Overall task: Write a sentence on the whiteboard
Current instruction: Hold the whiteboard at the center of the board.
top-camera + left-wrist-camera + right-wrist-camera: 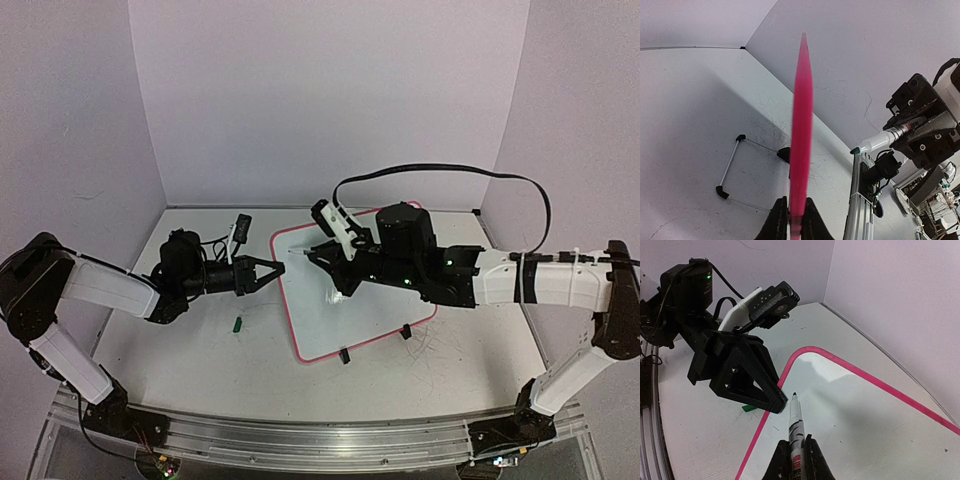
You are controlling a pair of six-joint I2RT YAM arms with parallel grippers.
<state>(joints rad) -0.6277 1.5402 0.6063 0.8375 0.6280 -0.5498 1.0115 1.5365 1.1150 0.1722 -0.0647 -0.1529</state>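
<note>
The whiteboard (pixel 365 300), white with a pink frame and two black feet, stands upright mid-table. No writing shows on it; the sentence is not visible. My left gripper (pixel 277 268) is shut on the board's left frame edge, seen edge-on in the left wrist view (pixel 801 125) between the jaws (pixel 795 220). My right gripper (pixel 796 445) is shut on a white marker (pixel 795 415). Its uncapped tip is in front of the board (pixel 860 410) near the upper-left corner, close to the left fingers (pixel 752 382). The marker also shows in the left wrist view (pixel 882 141).
A small green cap (pixel 237 323) lies on the table left of the board, also in the right wrist view (pixel 747 408). A thin wire piece with black ends (pixel 729 169) lies on the table. Purple walls enclose three sides. A metal rail (pixel 320 440) runs along the near edge.
</note>
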